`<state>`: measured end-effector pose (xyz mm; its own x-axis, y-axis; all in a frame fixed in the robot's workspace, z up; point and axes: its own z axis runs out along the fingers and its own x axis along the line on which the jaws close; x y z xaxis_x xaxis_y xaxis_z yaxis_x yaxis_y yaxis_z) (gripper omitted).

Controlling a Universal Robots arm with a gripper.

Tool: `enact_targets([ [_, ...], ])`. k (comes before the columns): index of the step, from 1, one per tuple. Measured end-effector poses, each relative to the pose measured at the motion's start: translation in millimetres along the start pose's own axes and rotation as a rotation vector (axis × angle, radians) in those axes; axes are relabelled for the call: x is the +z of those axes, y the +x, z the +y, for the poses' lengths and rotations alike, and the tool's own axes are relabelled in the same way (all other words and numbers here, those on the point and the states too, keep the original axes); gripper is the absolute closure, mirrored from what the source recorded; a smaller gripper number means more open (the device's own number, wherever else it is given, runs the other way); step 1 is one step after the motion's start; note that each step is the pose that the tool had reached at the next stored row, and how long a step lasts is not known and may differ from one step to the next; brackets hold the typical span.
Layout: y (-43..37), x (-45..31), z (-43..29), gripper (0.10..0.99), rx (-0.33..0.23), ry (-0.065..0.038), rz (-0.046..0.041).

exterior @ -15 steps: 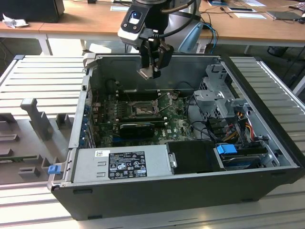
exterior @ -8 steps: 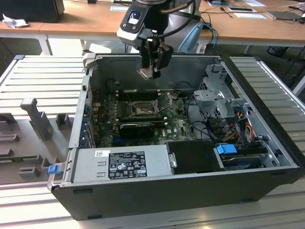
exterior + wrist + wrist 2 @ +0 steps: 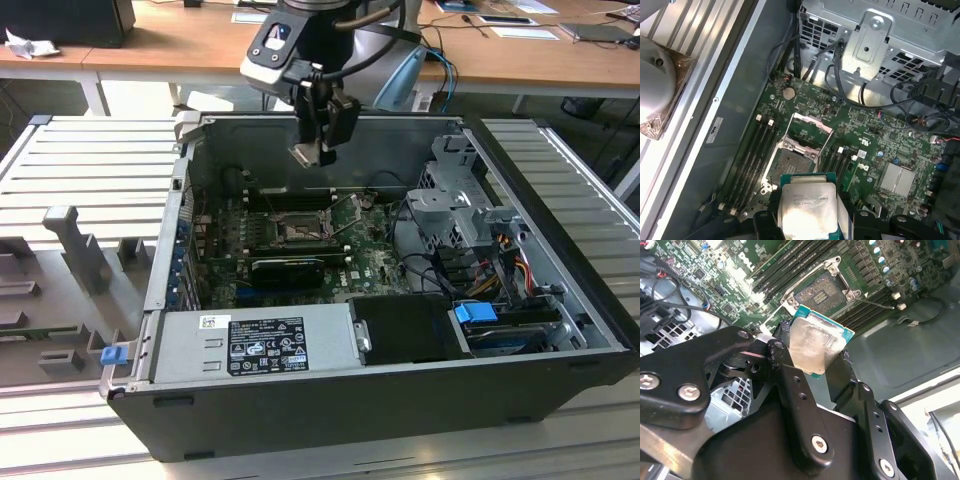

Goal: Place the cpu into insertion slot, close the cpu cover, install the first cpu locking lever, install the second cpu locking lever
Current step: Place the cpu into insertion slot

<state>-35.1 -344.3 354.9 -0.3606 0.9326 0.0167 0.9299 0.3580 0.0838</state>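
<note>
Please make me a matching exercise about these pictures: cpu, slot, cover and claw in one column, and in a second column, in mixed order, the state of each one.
Column one
1. cpu
2. slot
3. cover
4. claw

Column two
A. empty, dark centre uncovered
B. fingers apart, gripping
C. open, tilted up
D. gripped, in the air

Pairs: 1-D, 2-A, 3-C, 4-B

power supply [image 3: 265, 345] | drive cage [image 3: 455, 205] | expansion card [image 3: 290, 267] | wooden desk [image 3: 150, 55] | coin cell [image 3: 788, 93]
</note>
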Motion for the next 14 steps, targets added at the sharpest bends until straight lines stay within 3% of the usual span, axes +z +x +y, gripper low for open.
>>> enact_targets([
  [7,0.0,1.3,-0.1,0.561,0.081,-0.001,-0.0081],
  [14,-0.1,5.5,-0.4,0.561,0.086,-0.001,-0.0103],
])
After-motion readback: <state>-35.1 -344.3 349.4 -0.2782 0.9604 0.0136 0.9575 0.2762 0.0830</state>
